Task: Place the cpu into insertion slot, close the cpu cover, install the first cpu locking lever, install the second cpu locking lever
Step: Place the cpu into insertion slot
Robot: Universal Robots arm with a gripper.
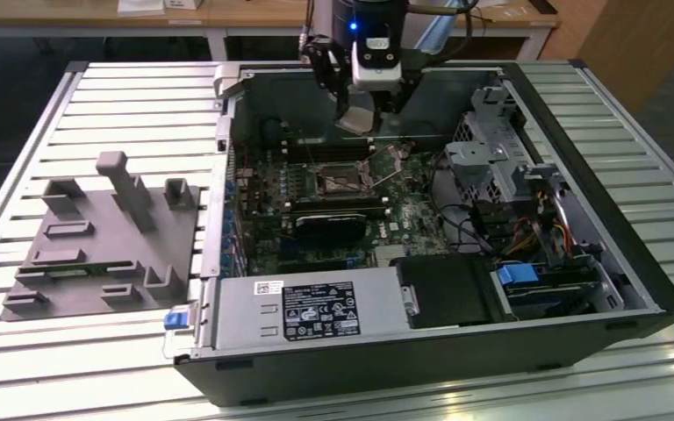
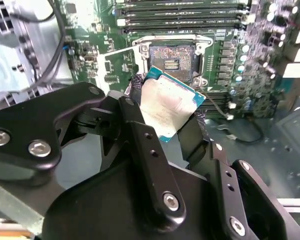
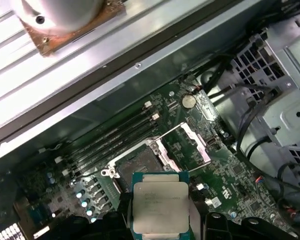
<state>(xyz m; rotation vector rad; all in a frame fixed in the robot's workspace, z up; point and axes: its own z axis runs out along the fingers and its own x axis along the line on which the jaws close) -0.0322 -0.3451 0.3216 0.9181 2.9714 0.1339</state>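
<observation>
My gripper [image 1: 360,121] hangs inside the open computer case, shut on the cpu [image 2: 167,102], a flat square chip with a silvery face and green rim. Its black fingers [image 2: 135,107] clamp two opposite edges of the chip. The cpu [image 3: 160,202] is held in the air a little short of the insertion slot [image 3: 140,162], which lies bare with its dark centre showing. In the exterior view the insertion slot [image 1: 340,181] sits on the green board below and in front of the gripper. The cpu cover [image 3: 187,147] is flipped open beside the slot; the cpu cover [image 2: 117,65] is a thin silver frame.
Long black memory slots [image 2: 180,15] run beside the socket. A black fan block [image 1: 326,225], a power supply [image 1: 313,309] and a drive cage [image 1: 495,158] with cables crowd the case. A grey fixture [image 1: 109,237] stands on the slatted table at the exterior view's left.
</observation>
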